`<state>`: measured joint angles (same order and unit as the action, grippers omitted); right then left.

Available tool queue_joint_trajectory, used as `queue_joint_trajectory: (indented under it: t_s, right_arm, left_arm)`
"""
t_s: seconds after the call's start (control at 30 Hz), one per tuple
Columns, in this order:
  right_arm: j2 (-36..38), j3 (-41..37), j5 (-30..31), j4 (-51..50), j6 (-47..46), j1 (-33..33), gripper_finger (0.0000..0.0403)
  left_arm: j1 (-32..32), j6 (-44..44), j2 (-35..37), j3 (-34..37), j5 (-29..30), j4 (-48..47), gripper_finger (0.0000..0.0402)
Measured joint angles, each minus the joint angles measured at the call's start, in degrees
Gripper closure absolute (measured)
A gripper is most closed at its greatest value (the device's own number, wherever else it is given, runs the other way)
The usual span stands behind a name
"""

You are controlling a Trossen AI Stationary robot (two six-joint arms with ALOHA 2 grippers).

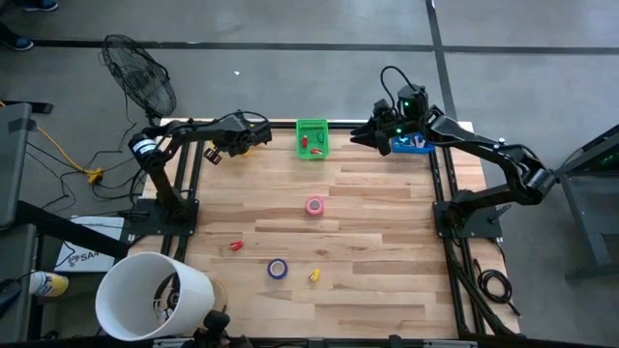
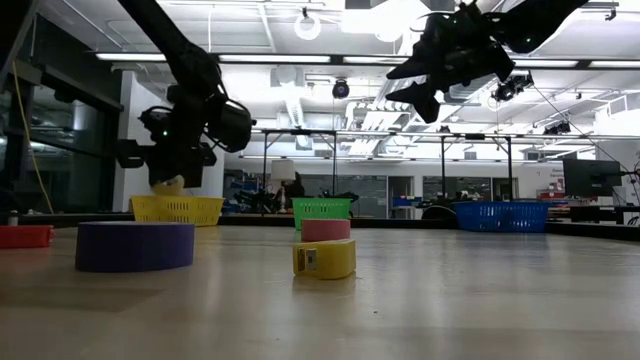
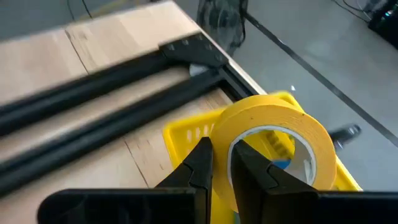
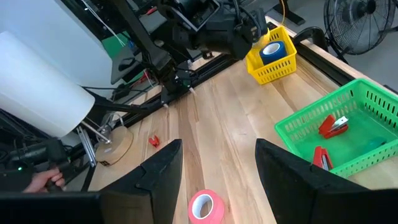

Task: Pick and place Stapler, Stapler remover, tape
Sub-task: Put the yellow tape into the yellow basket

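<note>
My left gripper (image 1: 240, 143) is at the table's far left corner over the yellow basket (image 3: 186, 134), shut on a yellow tape roll (image 3: 273, 118). A blue tape roll (image 4: 272, 53) lies inside that basket. My right gripper (image 4: 217, 180) hangs open, high above the table near the blue basket (image 1: 411, 146), touching nothing. The green basket (image 1: 311, 138) holds a red stapler (image 4: 333, 126) and a red staple remover (image 4: 320, 158). A pink roll (image 1: 314, 205), a purple roll (image 1: 278, 269) and a small yellow stapler (image 1: 314, 276) lie flat on the table. My left gripper pinches the yellow roll's wall (image 3: 222, 134) with one finger (image 3: 252, 174) inside the open centre and the other finger (image 3: 198, 167) outside. The roll stands on edge in the hold, just above the yellow basket (image 2: 178, 208).
A small red piece (image 1: 236, 246) lies near the table's left side. A white bucket (image 1: 150, 295) stands off the near left corner, and a fan (image 1: 140, 72) stands beyond the far left corner. Black frame rails (image 3: 106, 106) run along the table's left edge.
</note>
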<state>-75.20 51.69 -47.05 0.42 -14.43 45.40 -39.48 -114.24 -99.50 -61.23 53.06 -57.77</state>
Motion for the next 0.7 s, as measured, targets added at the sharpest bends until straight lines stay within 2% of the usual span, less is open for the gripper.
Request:
queue_joint_trajectory:
  t_s: [0.53,0.7]
  right_arm:
    - [-0.02,-0.01,0.90,-0.34,0.00,0.01,0.0210]
    - [-0.02,0.01,0.90,-0.44,-0.05,-0.01,0.0210]
  left_arm:
    - [-1.06,3.36,-0.20,0.00,2.82,-0.68,0.0369]
    - [-1.03,3.42,-0.20,0.00,2.00,-0.28,0.0354]
